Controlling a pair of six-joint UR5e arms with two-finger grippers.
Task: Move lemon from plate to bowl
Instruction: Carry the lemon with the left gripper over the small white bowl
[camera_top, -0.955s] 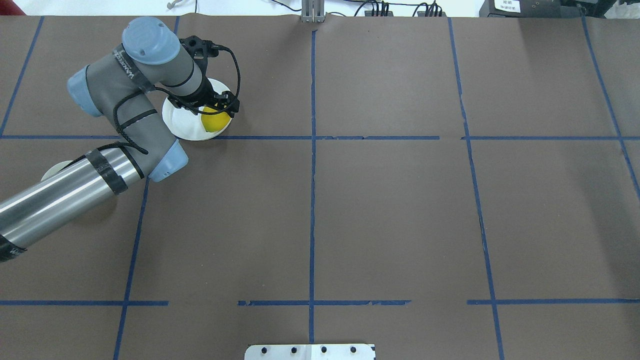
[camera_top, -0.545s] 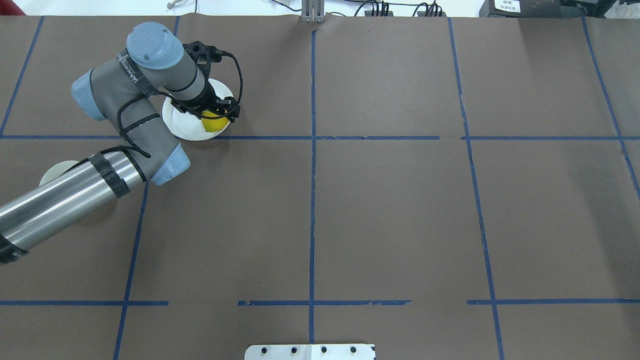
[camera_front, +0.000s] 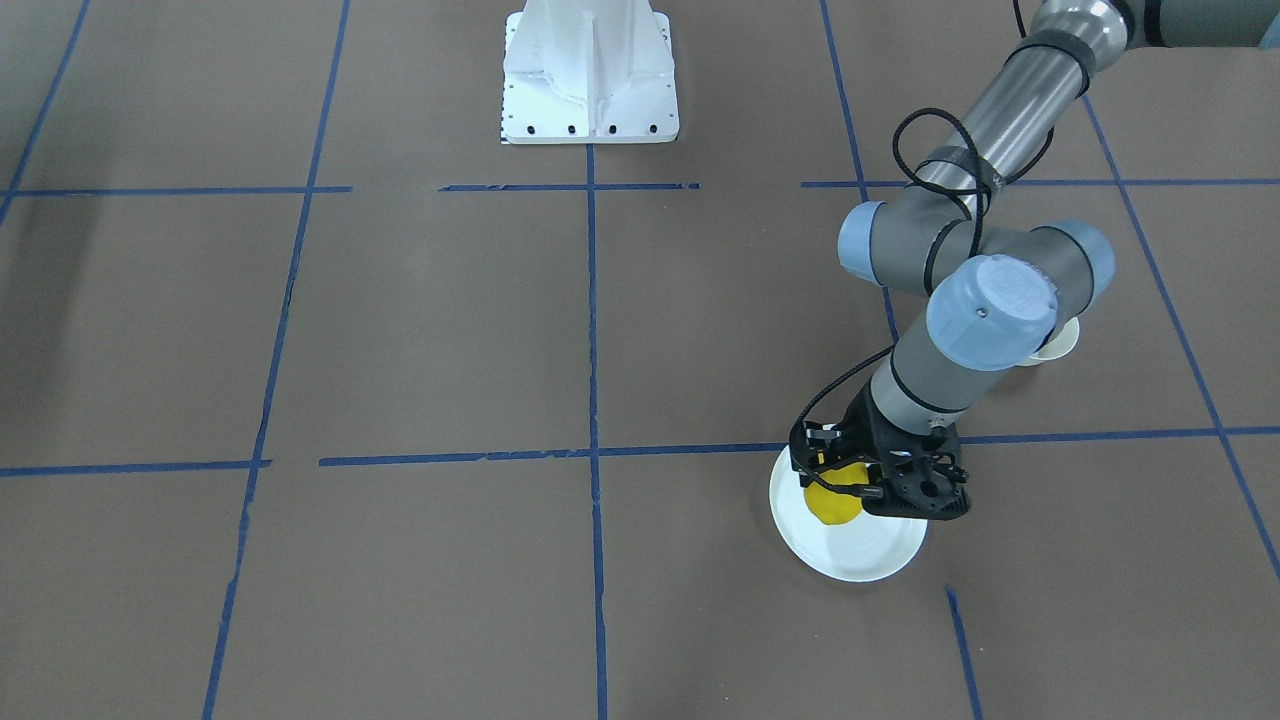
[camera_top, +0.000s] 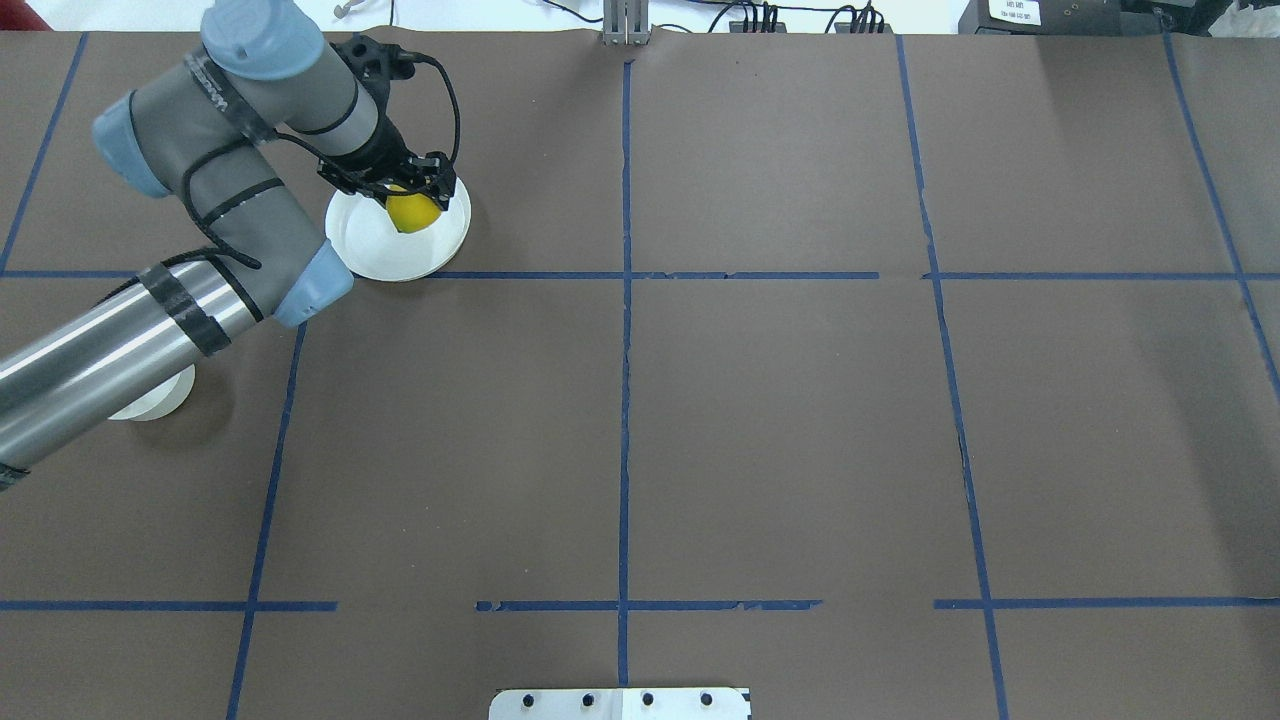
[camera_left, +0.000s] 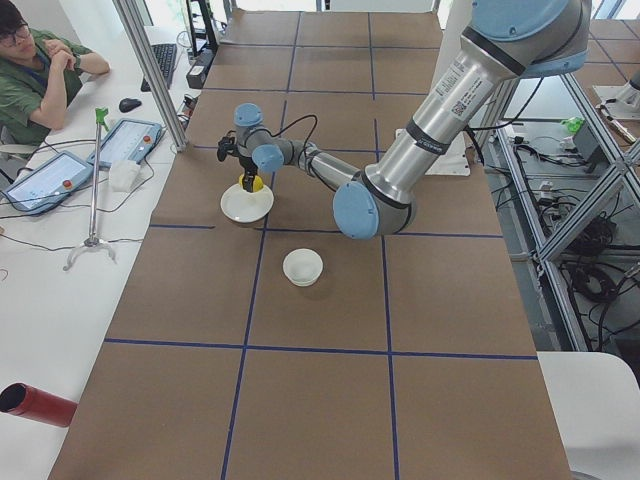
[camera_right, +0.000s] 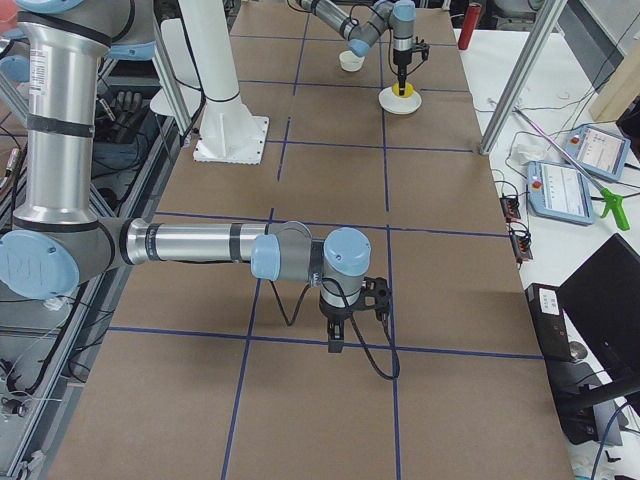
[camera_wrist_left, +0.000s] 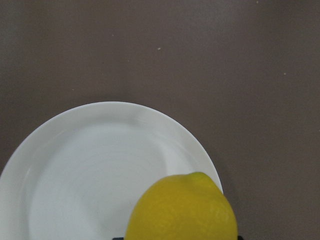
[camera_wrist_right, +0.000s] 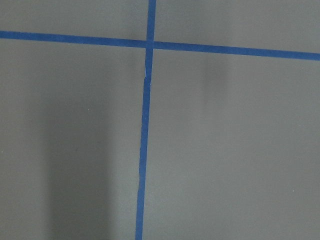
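The yellow lemon (camera_top: 411, 213) is between the fingers of my left gripper (camera_top: 408, 203), which is shut on it and holds it a little above the white plate (camera_top: 378, 252). The front-facing view shows the lemon (camera_front: 834, 503) over the plate (camera_front: 862, 553). The left wrist view shows the lemon (camera_wrist_left: 182, 211) close up above the plate (camera_wrist_left: 90, 175). The small off-white bowl (camera_left: 303, 267) stands nearer the robot; the left arm half hides it in the overhead view (camera_top: 152, 401). My right gripper (camera_right: 335, 338) points down over bare table far from these; I cannot tell whether it is open.
The table is brown paper with blue tape lines (camera_top: 624, 300). A white mount base (camera_front: 590, 75) stands at the robot's side. An operator (camera_left: 35, 75) sits beyond the far table edge, with tablets (camera_left: 125, 143) beside him.
My left gripper has risen with the lemon in it and shifted toward the far side of the plate. The left forearm has swung, so the bowl now shows below it.
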